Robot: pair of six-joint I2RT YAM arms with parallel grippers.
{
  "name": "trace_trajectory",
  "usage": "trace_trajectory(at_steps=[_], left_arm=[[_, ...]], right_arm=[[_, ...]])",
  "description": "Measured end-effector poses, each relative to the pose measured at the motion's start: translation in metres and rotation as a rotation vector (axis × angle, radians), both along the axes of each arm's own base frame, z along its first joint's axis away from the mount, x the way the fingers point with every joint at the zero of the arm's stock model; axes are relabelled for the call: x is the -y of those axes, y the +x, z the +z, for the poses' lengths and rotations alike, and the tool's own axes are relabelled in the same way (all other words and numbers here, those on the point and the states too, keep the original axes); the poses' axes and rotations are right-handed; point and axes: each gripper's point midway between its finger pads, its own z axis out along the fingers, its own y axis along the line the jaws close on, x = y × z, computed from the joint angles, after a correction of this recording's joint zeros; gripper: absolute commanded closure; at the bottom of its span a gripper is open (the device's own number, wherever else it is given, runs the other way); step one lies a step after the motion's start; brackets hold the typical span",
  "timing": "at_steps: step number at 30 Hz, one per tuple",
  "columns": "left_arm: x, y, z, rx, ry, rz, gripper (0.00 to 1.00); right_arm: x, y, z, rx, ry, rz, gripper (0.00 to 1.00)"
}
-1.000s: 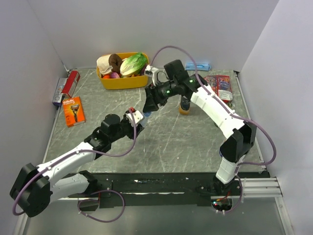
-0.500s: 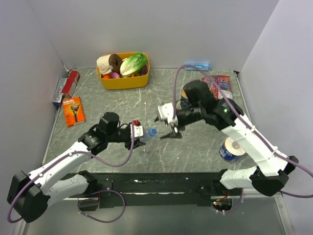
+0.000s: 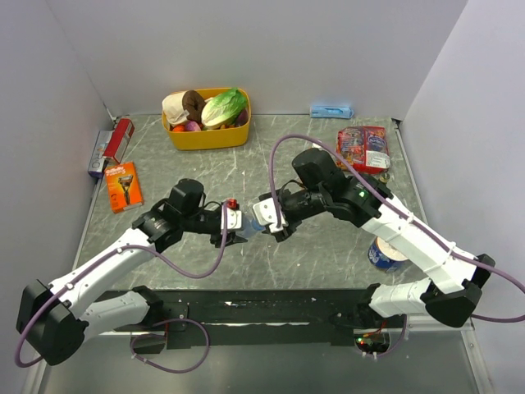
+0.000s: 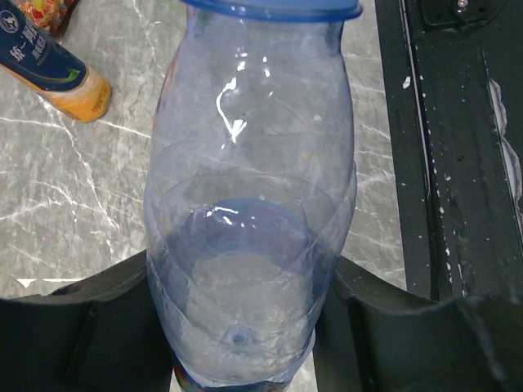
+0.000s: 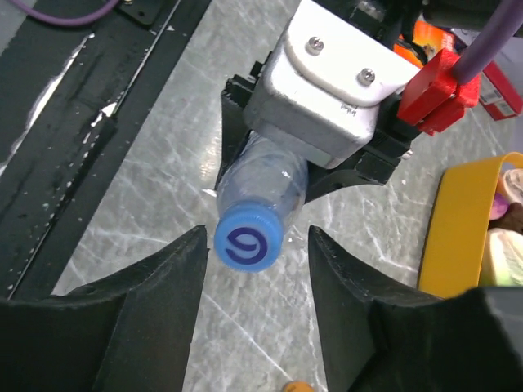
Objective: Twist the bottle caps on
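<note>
My left gripper [image 4: 245, 331] is shut on the base of the clear water bottle [image 4: 249, 188], holding it on its side above the table with the neck pointing right. A blue cap [image 5: 249, 242] with a dark swirl sits on the bottle's mouth. My right gripper [image 5: 257, 238] faces the cap head-on, its jaws open on either side of it. The left finger is almost at the cap's rim and a gap shows on the right. In the top view the two grippers meet at mid-table, left [image 3: 233, 222] and right [image 3: 275, 220]. The orange bottle [image 4: 61, 72] with a dark label stands behind.
A yellow basket [image 3: 205, 139] of vegetables stands at the back left. Red snack packets [image 3: 365, 148] lie at the back right, and a blue-and-white can [image 3: 384, 253] sits by the right arm. An orange razor pack [image 3: 123, 186] and a red box [image 3: 115, 139] lie at the left.
My right arm turned and moved a little toward the front at the cap end of the left-held water bottle, and its jaws narrowed around the blue cap. The left arm shifted slightly.
</note>
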Motion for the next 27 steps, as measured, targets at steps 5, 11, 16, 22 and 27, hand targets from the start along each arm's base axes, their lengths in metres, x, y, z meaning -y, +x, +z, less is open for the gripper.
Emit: trace_trajectory(at_steps=[5, 11, 16, 22, 27], left_arm=[[0.001, 0.004, 0.004, 0.001, -0.004, 0.005, 0.99], [0.000, 0.004, 0.003, -0.025, -0.003, 0.021, 0.99], [-0.002, 0.007, -0.003, -0.066, 0.005, 0.076, 0.99], [-0.001, 0.025, -0.006, -0.117, -0.052, 0.226, 0.99], [-0.003, 0.045, -0.004, -0.114, -0.083, 0.380, 0.99]], right_arm=[[-0.002, 0.002, 0.001, 0.002, 0.008, -0.007, 0.60], [-0.003, 0.003, 0.000, -0.012, 0.014, -0.021, 0.67], [-0.006, 0.010, -0.007, -0.023, 0.022, -0.068, 0.98], [-0.009, 0.039, -0.008, -0.227, 0.081, -0.320, 1.00], [-0.015, 0.064, -0.005, -0.477, 0.154, -0.525, 1.00]])
